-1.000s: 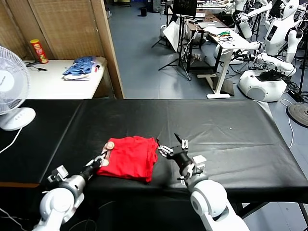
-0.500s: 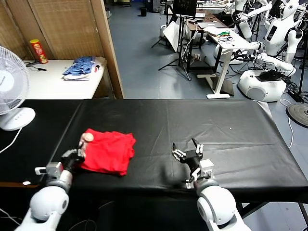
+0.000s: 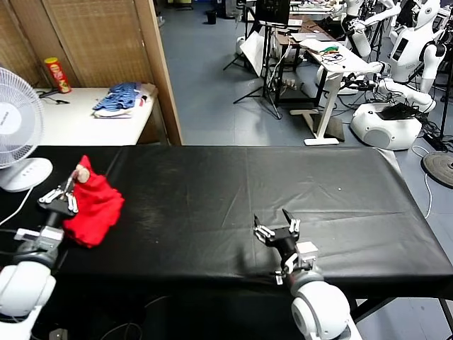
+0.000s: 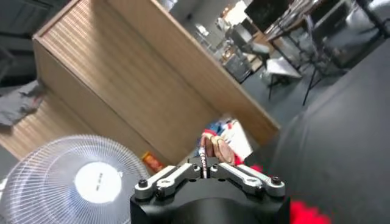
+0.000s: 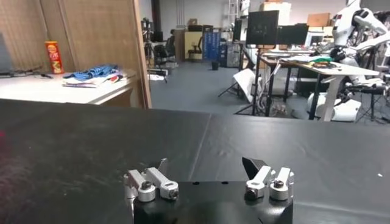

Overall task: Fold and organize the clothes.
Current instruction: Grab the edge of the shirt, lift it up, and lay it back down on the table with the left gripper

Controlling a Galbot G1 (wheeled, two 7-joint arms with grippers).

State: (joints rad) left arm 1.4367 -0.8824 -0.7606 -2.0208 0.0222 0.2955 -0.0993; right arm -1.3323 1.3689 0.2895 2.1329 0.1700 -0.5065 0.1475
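The clothes are one red T-shirt (image 3: 95, 204), bunched up at the left end of the black table (image 3: 283, 177). Its upper edge is lifted, and a brown print patch (image 3: 83, 172) shows at the top. My left gripper (image 3: 65, 191) is shut on that raised edge. In the left wrist view the closed fingertips (image 4: 205, 163) pinch the cloth just below the brown print (image 4: 218, 149), and red fabric (image 4: 304, 213) hangs beside the gripper body. My right gripper (image 3: 277, 228) hovers open near the table's front edge, right of centre and far from the shirt. Its spread jaws (image 5: 207, 169) hold nothing.
A white fan (image 3: 18, 127) stands at the table's far left, close behind the shirt. Behind it is a white side table with a blue-and-white striped pile (image 3: 117, 99) and a red chips can (image 3: 56, 74). A wooden partition (image 3: 159, 71) rises at the back.
My left gripper has dragged the shirt from left of the table's front centre to the left end and raised it, so it has bunched up. The right gripper drew back slightly and stayed open.
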